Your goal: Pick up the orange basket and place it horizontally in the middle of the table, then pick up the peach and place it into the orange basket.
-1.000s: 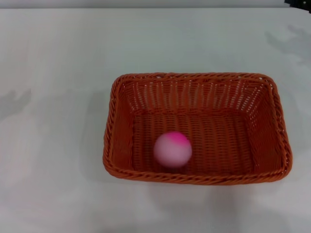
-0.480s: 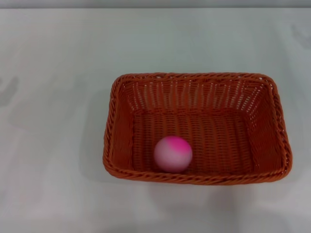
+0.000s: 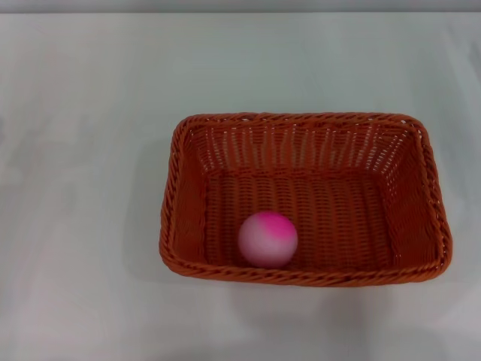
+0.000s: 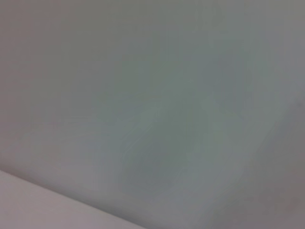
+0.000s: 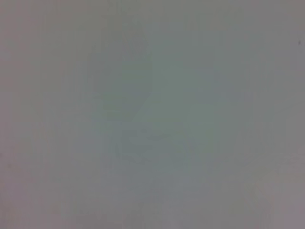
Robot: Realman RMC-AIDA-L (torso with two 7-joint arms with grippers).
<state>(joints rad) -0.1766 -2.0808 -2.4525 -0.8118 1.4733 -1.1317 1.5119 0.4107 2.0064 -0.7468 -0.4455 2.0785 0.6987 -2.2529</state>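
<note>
The orange basket (image 3: 304,124) lies on the white table (image 3: 83,150) in the head view, its long side running left to right, a little right of centre. The pink peach (image 3: 267,239) rests inside it, on the basket floor against the near wall, left of the basket's middle. Neither gripper shows in the head view. Both wrist views hold only plain pale surface, with no fingers in them.
Bare white tabletop surrounds the basket on all sides. The table's far edge runs along the top of the head view.
The peach has rolled slightly toward the near wall and come to rest. A dark bit of arm at the far right corner and the shadows at both sides have left the view.
</note>
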